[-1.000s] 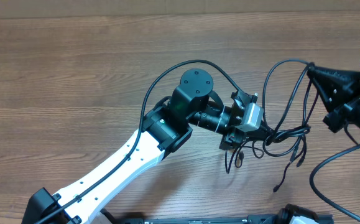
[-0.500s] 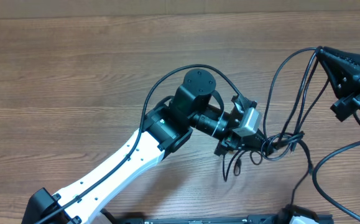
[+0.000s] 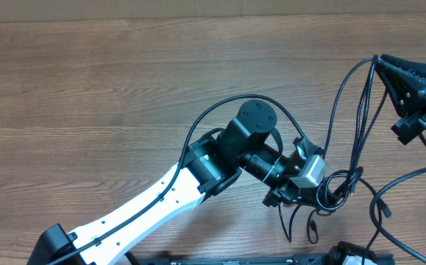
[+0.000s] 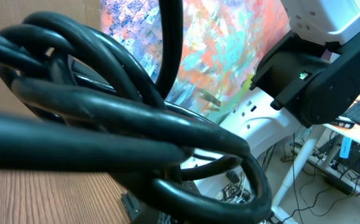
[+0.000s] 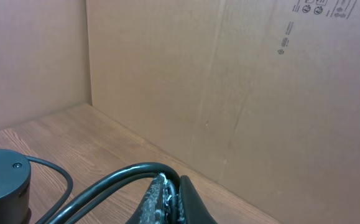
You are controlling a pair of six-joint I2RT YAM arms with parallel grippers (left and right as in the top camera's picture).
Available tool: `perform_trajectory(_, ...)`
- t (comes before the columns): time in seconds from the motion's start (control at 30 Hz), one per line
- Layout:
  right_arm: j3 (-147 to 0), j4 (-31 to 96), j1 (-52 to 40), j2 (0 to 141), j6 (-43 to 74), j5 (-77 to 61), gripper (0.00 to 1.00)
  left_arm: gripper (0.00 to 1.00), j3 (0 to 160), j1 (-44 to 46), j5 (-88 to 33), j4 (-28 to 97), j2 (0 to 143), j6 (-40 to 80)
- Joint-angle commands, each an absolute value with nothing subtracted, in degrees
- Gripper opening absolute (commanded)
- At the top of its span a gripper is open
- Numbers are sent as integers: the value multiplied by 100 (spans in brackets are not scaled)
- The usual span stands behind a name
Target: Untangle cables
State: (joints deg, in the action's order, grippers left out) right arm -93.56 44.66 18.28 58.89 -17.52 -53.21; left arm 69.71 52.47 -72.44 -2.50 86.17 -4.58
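Here, thin black cables (image 3: 345,180), glossy, looped, knotted midway

The left arm (image 3: 146,205) has a white link, black joints and a grey camera box (image 3: 312,173). At three o'clock, the right arm (image 3: 419,88) is black.

Cables (image 3: 343,184) seemingly span left claw (image 3: 321,193), right claw (image 3: 380,62).

It looks like a robot lab: a wooden bench (image 3: 87,88) with cardboard walls (image 5: 260,93), a white robot arm (image 3: 139,210), and loose wires on the floor (image 4: 319,186).
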Motion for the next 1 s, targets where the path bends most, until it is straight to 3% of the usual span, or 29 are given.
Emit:
perform_trajectory(0.0, -9382, 4377, 1839, 6020, -1693, -5017, 4, 4, 6991, 5404, -7609, -172, 8615, -469)
perform_trajectory(0.37, -9382, 4676, 1839, 6084, -1625, -3170, 5, 4, 6991, 5380, -7502, -148, 8615, -471)
perform_trajectory(0.47, -9382, 4689, 1839, 6084, -1621, -2303, 25, 4, 6991, 5365, -7507, -128, 8615, -471)
perform_trajectory(0.6, -9382, 4759, 1839, 6090, -1623, -2104, 27, 4, 6991, 5365, -7553, -132, 8613, -471)
perform_trajectory(0.77, -9382, 5205, 1839, 6112, -1625, -2102, 67, 4, 6991, 5354, -7463, -152, 8613, -478)
perform_trajectory(0.8, -9382, 5336, 1839, 6112, -1625, -2102, 78, 4, 6991, 5352, -7367, -152, 8615, -480)
perform_trajectory(0.83, -9382, 5489, 1839, 6110, -1623, -2102, 96, 4, 6991, 5343, -7314, -150, 8615, -484)
perform_trajectory(0.97, -9382, 5789, 1839, 6110, -1422, -2106, 100, 4, 6991, 5137, -7308, -148, 8613, -497)
